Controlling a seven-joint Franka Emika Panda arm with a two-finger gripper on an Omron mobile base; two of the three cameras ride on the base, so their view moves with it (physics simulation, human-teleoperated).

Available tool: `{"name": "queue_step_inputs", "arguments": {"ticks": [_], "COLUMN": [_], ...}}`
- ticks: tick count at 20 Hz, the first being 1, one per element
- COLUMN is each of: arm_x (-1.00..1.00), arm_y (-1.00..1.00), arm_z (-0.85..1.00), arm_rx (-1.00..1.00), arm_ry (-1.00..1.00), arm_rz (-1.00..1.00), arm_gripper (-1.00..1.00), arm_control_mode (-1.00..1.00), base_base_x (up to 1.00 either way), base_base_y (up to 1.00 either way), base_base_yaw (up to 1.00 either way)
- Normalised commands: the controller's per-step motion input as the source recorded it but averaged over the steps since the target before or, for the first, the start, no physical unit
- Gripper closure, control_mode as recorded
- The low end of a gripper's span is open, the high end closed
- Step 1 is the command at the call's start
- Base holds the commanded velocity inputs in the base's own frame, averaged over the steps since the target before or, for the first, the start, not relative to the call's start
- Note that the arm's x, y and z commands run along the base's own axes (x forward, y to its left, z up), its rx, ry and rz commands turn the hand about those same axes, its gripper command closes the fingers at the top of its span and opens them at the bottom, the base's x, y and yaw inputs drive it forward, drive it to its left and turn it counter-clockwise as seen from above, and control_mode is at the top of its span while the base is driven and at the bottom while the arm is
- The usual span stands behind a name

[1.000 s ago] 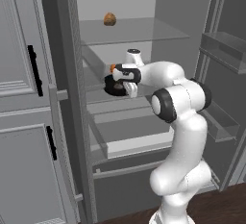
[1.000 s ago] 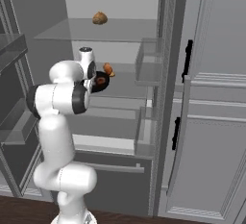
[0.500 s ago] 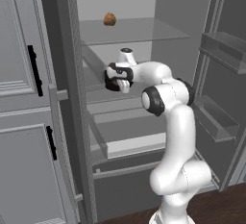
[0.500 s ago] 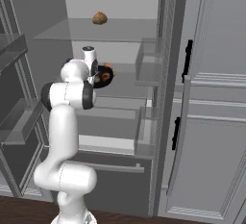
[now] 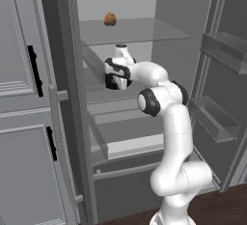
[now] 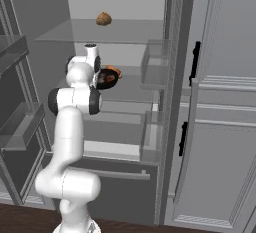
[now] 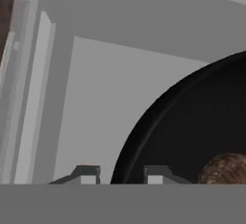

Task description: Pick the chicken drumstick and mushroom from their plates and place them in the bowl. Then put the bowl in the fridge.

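The fridge [image 5: 144, 31] stands open with my arm reaching into it. The dark bowl [image 6: 107, 79] rests on a middle shelf [image 6: 131, 86], and an orange-brown thing on the shelf behind it shows above its rim. My gripper [image 6: 98, 79] is at the bowl's near side. In the hand view the bowl [image 7: 192, 127] has its rim between my gripper's [image 7: 122, 175] two tips, which stand a little apart from it, open. A brown rounded piece [image 7: 225, 168] lies inside; I cannot tell which food it is. The mushroom is hidden, and the plates are out of view.
A roundish orange-brown lump [image 5: 110, 19] sits on the top glass shelf [image 5: 140, 30]. Door bins [image 5: 217, 122] hang on the open fridge door at the right of the left base view. Drawers [image 5: 130, 142] lie below the bowl's shelf. Grey cabinets [image 6: 220, 127] flank the fridge.
My arm has stretched deeper into the fridge, carrying the bowl onto the shelf. The jaws, shut on the rim before, have parted a little.
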Motion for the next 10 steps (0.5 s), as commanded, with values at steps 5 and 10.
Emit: {"name": "queue_step_inputs", "arguments": {"ticks": [5,10], "arm_x": [-0.77,-0.93], "arm_y": [0.0,-0.01], "arm_z": [0.0,-0.18], "arm_rx": [0.0,0.0], "arm_ry": [-0.09,-0.12], "arm_rz": [0.05,0.03], "arm_gripper": [-1.0,-1.0], "arm_control_mode": [-1.0,-1.0], "base_base_x": [0.0,0.0], "base_base_y": [0.0,0.0], "base_base_yaw": [0.0,0.0]}}
